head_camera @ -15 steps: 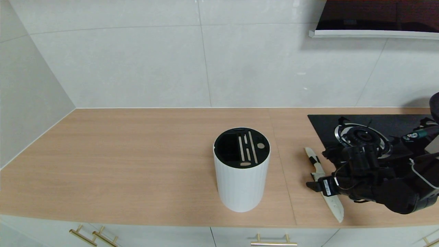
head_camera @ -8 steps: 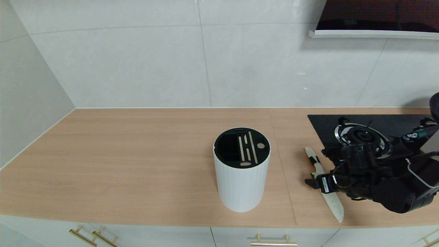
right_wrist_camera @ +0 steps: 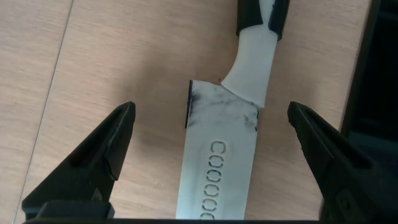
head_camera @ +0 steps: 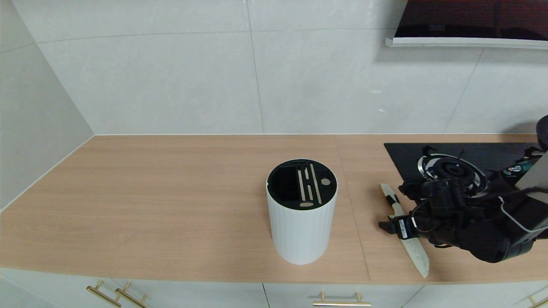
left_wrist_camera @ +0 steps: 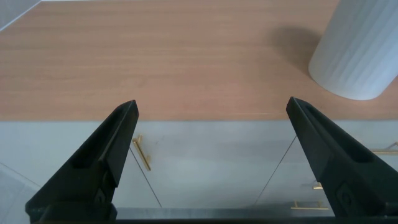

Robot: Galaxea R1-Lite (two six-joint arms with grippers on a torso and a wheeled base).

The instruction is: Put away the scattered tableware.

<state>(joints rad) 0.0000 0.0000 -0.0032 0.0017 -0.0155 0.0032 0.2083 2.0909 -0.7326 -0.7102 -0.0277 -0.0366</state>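
Observation:
A cream knife [head_camera: 416,255] with a cream and black handle lies flat on the wooden counter, right of the white ribbed holder [head_camera: 302,222]. The holder stands upright, and its black top has slots and one large opening. My right gripper [head_camera: 396,209] hovers open just over the knife. In the right wrist view its fingers straddle the knife [right_wrist_camera: 224,137] where blade meets handle, with nothing gripped between them [right_wrist_camera: 211,118]. My left gripper [left_wrist_camera: 211,109] is open and holds nothing, in front of the counter edge, with the holder [left_wrist_camera: 357,50] off to one side.
A black gas hob [head_camera: 449,169] sits just right of the knife, close to my right arm. A range hood [head_camera: 466,30] hangs above it. The tiled wall backs the counter [head_camera: 171,201]. White cabinet doors with brass handles [head_camera: 341,304] lie below the front edge.
My right gripper has crept slightly left and farther along the knife, towards its handle. The knife and the holder have stayed put.

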